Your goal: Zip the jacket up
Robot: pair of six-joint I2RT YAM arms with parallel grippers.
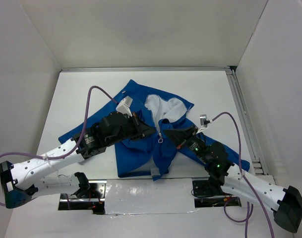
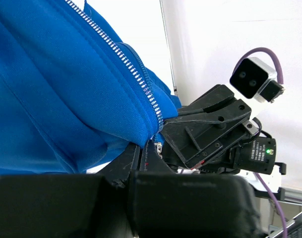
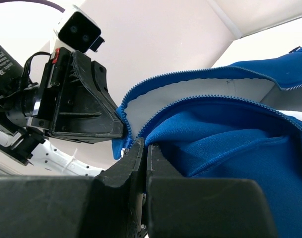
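Zipping midway; my left gripper (image 1: 151, 130) pinches jacket (image 1: 136, 154) beside zipper (image 2: 134, 73); right gripper (image 1: 171, 135) pinches opposite edge; next I open the right gripper.

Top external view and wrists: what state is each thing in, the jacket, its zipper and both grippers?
jacket: lying front up, collar open, white lining showing.
zipper: joined in the lower part, apart toward the collar.
left gripper: shut on the jacket beside the zipper.
right gripper: shut on the jacket, opposite side.
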